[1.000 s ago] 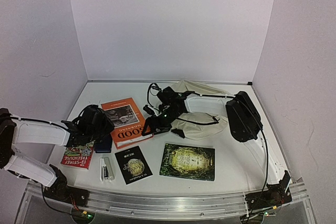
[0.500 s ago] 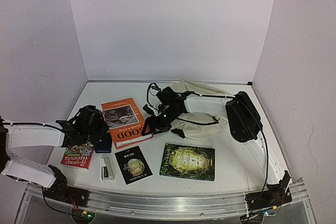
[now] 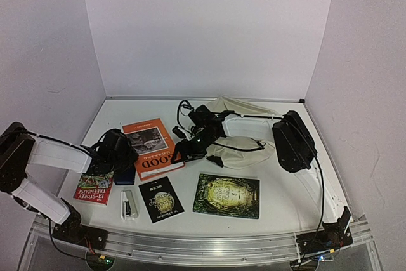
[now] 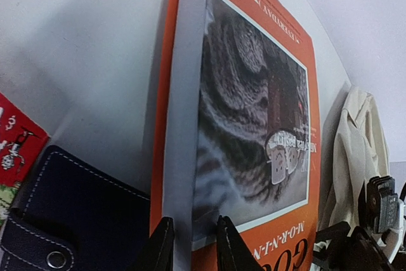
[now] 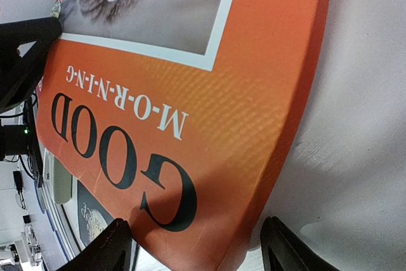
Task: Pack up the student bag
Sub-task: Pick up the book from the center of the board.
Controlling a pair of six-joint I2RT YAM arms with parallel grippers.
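The student bag (image 3: 244,147), cream with black straps, lies at the back right of the table and shows as a pale fold (image 4: 358,144) in the left wrist view. An orange "Good Morning" book (image 3: 151,147) lies left of it. My left gripper (image 3: 132,157) is shut on this book's left edge, and the page block (image 4: 181,157) sits between the two fingers (image 4: 192,249). My right gripper (image 3: 179,155) stands open at the book's near right corner (image 5: 209,207), with its fingertips (image 5: 196,252) wide apart on either side of that corner.
A red paperback (image 3: 94,187) and a navy wallet (image 3: 125,174) lie under the left arm. A white stapler (image 3: 129,204), a small black book (image 3: 160,198) and a dark green book (image 3: 227,195) line the front. White walls close in on three sides.
The left arm's elbow has risen, and its gripper has come down slightly at the orange book's edge. The right arm and the bag have stayed put.
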